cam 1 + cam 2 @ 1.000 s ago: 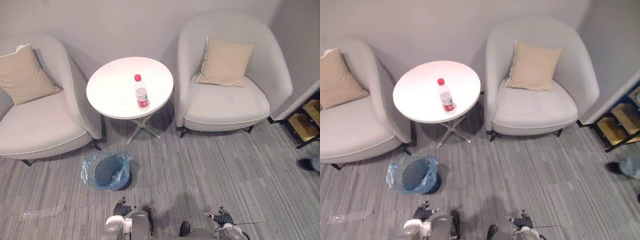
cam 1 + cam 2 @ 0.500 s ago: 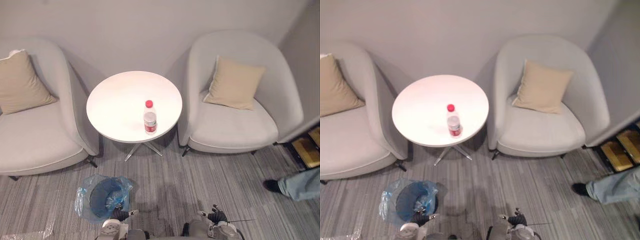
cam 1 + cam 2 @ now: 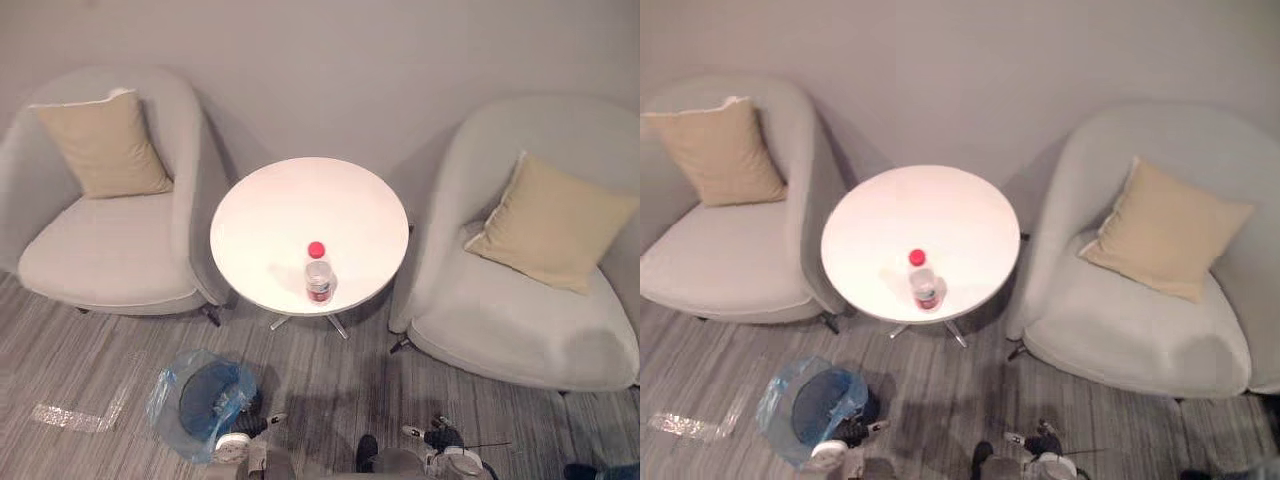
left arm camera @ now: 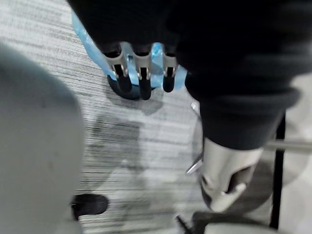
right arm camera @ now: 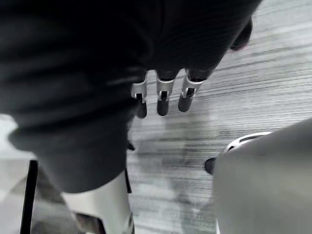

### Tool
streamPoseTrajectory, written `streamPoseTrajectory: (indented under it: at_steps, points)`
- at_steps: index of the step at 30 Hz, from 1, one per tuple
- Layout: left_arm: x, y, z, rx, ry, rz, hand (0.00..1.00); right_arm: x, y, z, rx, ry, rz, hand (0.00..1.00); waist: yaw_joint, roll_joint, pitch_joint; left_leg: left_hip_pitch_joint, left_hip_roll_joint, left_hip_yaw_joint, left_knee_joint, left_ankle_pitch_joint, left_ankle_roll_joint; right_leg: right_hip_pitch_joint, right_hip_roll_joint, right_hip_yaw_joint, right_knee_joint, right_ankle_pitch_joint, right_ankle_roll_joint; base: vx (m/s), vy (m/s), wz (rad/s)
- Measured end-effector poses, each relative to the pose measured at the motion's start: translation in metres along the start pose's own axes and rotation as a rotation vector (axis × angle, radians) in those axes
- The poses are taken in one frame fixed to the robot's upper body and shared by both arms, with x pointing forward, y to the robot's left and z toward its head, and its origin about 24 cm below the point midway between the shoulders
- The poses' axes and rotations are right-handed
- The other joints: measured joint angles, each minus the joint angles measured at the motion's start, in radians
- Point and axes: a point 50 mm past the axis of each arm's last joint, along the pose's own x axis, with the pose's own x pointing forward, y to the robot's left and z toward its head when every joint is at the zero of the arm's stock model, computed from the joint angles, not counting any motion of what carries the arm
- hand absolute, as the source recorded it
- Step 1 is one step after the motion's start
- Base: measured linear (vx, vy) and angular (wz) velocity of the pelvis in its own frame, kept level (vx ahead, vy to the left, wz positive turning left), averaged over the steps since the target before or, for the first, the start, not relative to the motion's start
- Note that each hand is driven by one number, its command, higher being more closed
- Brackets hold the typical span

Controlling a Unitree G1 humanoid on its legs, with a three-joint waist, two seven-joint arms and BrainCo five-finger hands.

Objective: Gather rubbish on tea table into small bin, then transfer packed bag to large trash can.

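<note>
Upright on the round white tea table (image 3: 268, 215), close to its near rim and well clear of the far one: a clear bottle (image 3: 318, 276) with a red cap; rest of the tabletop bare. Flanked closely by a left armchair (image 3: 110, 250) and a right armchair (image 3: 520, 320), each just beside the table's rim, each with a tan cushion. On the grey carpet (image 3: 330, 375), nearer than the table's left side: small bin (image 3: 205, 398), blue bag spilling over its rim. Open carpet between table base and hands. Left hand (image 4: 140, 74) beside the bin, fingers straight and slack, gripping nothing; right hand (image 5: 163, 95) likewise loose, above bare carpet.
</note>
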Motion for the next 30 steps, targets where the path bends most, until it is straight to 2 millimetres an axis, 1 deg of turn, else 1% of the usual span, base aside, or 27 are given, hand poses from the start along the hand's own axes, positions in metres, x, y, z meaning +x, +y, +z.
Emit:
streamPoseTrajectory:
  at_steps: [1, 2, 3, 4, 5, 6, 7, 9, 10, 12, 14, 16, 19, 20, 21, 22, 23, 24, 26, 27, 30]
  points:
    - [0.0, -0.001, 0.001, -0.002, -0.003, -0.002, 0.0, 0.0, -0.001, 0.0, -0.001, 0.002, -0.005, 0.0, 0.001, 0.002, 0.0, -0.013, -0.009, 0.023, -0.026, -0.037, 0.008, 0.007, -0.006, -0.006, -0.013, 0.003, 0.003, 0.06, 0.056, 0.28]
    - [0.0, -0.001, 0.001, -0.001, -0.004, -0.002, 0.0, 0.0, 0.0, 0.0, 0.0, 0.003, -0.006, 0.0, 0.004, -0.001, 0.001, -0.028, -0.041, 0.03, -0.095, -0.054, 0.014, 0.015, -0.019, -0.012, -0.024, 0.009, 0.011, 0.04, 0.084, 0.13]
    - [0.0, -0.001, 0.001, 0.0, -0.004, -0.002, 0.0, 0.0, 0.0, 0.0, 0.0, 0.002, -0.006, 0.0, 0.005, -0.001, 0.002, -0.032, -0.059, 0.026, -0.141, -0.051, 0.02, 0.016, -0.024, -0.014, -0.024, 0.012, 0.015, 0.06, 0.174, -0.01]
    - [0.0, -0.003, -0.001, 0.008, 0.001, -0.008, 0.0, 0.001, -0.005, 0.001, -0.009, -0.001, -0.016, 0.0, 0.006, 0.014, -0.005, -0.024, -0.087, 0.019, -0.307, 0.043, 0.022, 0.021, -0.02, -0.015, -0.028, 0.013, 0.03, 0.08, 0.157, -0.18]
    - [0.0, 0.0, -0.001, 0.023, 0.004, -0.008, 0.0, 0.001, -0.003, 0.002, -0.014, 0.002, -0.013, 0.0, 0.01, 0.009, -0.009, 0.0, -0.103, 0.024, -0.335, 0.064, 0.042, 0.029, -0.018, 0.017, -0.032, 0.013, 0.049, 0.1, 0.156, -0.23]
    - [0.0, 0.002, -0.003, 0.03, 0.008, -0.002, 0.0, 0.001, -0.001, 0.001, -0.017, 0.003, -0.007, 0.0, 0.012, 0.001, -0.013, 0.011, -0.113, 0.028, -0.349, 0.066, 0.047, 0.031, -0.022, 0.031, -0.037, 0.014, 0.054, 0.1, 0.081, -0.11]
    - [0.0, 0.005, -0.005, 0.043, 0.021, 0.002, 0.0, 0.0, 0.002, -0.001, -0.021, 0.008, 0.001, 0.0, 0.012, -0.014, -0.021, 0.017, -0.131, 0.028, -0.364, 0.07, 0.054, 0.035, -0.038, 0.033, -0.047, 0.013, 0.062, 0.09, 0.107, 0.03]
    - [0.0, 0.007, -0.007, 0.054, 0.025, 0.003, 0.0, -0.001, 0.003, -0.003, -0.028, 0.012, 0.002, 0.0, 0.012, -0.028, -0.026, 0.039, -0.16, 0.025, -0.402, 0.081, 0.071, 0.048, -0.06, 0.035, -0.06, 0.011, 0.071, 0.11, 0.129, 0.13]
    - [-0.001, 0.007, -0.007, 0.068, 0.029, 0.001, 0.0, -0.001, 0.003, -0.003, -0.043, 0.011, 0.003, 0.0, 0.012, -0.029, -0.027, 0.053, -0.171, 0.023, -0.427, 0.089, 0.081, 0.053, -0.067, 0.036, -0.065, 0.011, 0.071, 0.07, 0.083, 0.13]
    - [-0.001, 0.009, -0.009, 0.075, 0.037, 0.004, 0.0, -0.001, 0.003, -0.003, -0.06, 0.009, 0.004, 0.0, 0.011, -0.027, -0.027, 0.079, -0.19, 0.021, -0.463, 0.099, 0.089, 0.071, -0.075, 0.038, -0.079, 0.011, 0.074, 0.09, 0.08, 0.1]
    - [-0.001, 0.009, -0.01, 0.077, 0.04, 0.003, 0.0, -0.001, 0.005, -0.002, -0.072, 0.004, 0.01, 0.0, 0.012, -0.025, -0.031, 0.091, -0.195, 0.018, -0.475, 0.1, 0.09, 0.083, -0.076, 0.045, -0.088, 0.011, 0.074, 0.08, 0.064, 0.06]
    - [-0.001, 0.009, -0.011, 0.083, 0.042, 0.003, 0.0, 0.0, 0.009, 0.007, -0.134, -0.035, 0.021, 0.0, 0.013, -0.028, -0.034, 0.098, -0.197, 0.007, -0.479, 0.101, 0.091, 0.096, -0.074, 0.044, -0.099, 0.011, 0.074, 0.07, -0.006, 0.1]
    - [-0.001, 0.01, -0.011, 0.084, 0.042, 0.006, 0.0, 0.0, 0.014, 0.032, -0.205, -0.155, 0.023, 0.0, 0.013, -0.033, -0.038, 0.097, -0.193, -0.002, -0.485, 0.103, 0.089, 0.1, -0.068, 0.045, -0.11, 0.012, 0.073, 0.03, -0.037, 0.03]
    - [-0.001, 0.01, -0.011, 0.084, 0.042, 0.006, 0.0, -0.001, 0.014, 0.041, -0.229, -0.205, 0.018, 0.0, 0.013, -0.033, -0.038, 0.098, -0.192, -0.002, -0.486, 0.104, 0.089, 0.099, -0.067, 0.046, -0.11, 0.012, 0.073, 0.01, -0.038, -0.05]
    - [-0.001, 0.01, -0.011, 0.084, 0.043, 0.007, 0.0, -0.004, 0.014, 0.058, -0.259, -0.289, 0.01, 0.0, 0.013, -0.035, -0.039, 0.099, -0.191, -0.003, -0.492, 0.108, 0.088, 0.098, -0.065, 0.049, -0.111, 0.012, 0.072, 0.0, -0.034, -0.04]
    - [-0.001, 0.01, -0.012, 0.084, 0.042, 0.008, 0.0, -0.006, 0.014, 0.067, -0.282, -0.337, 0.008, 0.0, 0.013, -0.036, -0.04, 0.099, -0.191, -0.003, -0.494, 0.109, 0.089, 0.098, -0.065, 0.049, -0.112, 0.013, 0.072, -0.01, -0.036, -0.04]
    - [-0.002, 0.011, -0.014, 0.084, 0.045, 0.011, 0.0, -0.01, 0.013, 0.082, -0.309, -0.417, 0.002, 0.0, 0.013, -0.04, -0.043, 0.099, -0.19, -0.003, -0.496, 0.111, 0.089, 0.098, -0.064, 0.052, -0.115, 0.015, 0.07, 0.0, 0.0, 0.0]
    - [-0.002, 0.011, -0.014, 0.085, 0.045, 0.011, 0.0, -0.011, 0.013, 0.083, -0.315, -0.423, 0.0, 0.0, 0.013, -0.041, -0.044, 0.099, -0.19, -0.003, -0.496, 0.111, 0.089, 0.098, -0.063, 0.053, -0.116, 0.016, 0.07, -0.02, -0.012, -0.05]
    - [-0.003, 0.013, -0.015, 0.089, 0.048, 0.015, 0.0, -0.02, 0.015, 0.103, -0.364, -0.546, -0.017, 0.0, 0.013, -0.05, -0.054, 0.099, -0.19, -0.003, -0.517, 0.123, 0.093, 0.096, -0.059, 0.063, -0.143, 0.039, 0.068, -0.02, -0.001, -0.08]
    - [-0.003, 0.013, -0.015, 0.093, 0.046, 0.016, 0.0, -0.023, 0.016, 0.108, -0.387, -0.584, -0.021, 0.0, 0.013, -0.052, -0.054, 0.098, -0.19, -0.003, -0.521, 0.124, 0.093, 0.095, -0.058, 0.066, -0.15, 0.045, 0.068, -0.02, 0.003, -0.07]
    - [-0.003, 0.014, -0.015, 0.105, 0.041, 0.016, 0.0, -0.028, 0.019, 0.113, -0.427, -0.637, -0.029, 0.0, 0.013, -0.058, -0.058, 0.098, -0.194, -0.003, -0.524, 0.127, 0.097, 0.097, -0.06, 0.069, -0.162, 0.054, 0.069, -0.04, 0.01, -0.04]
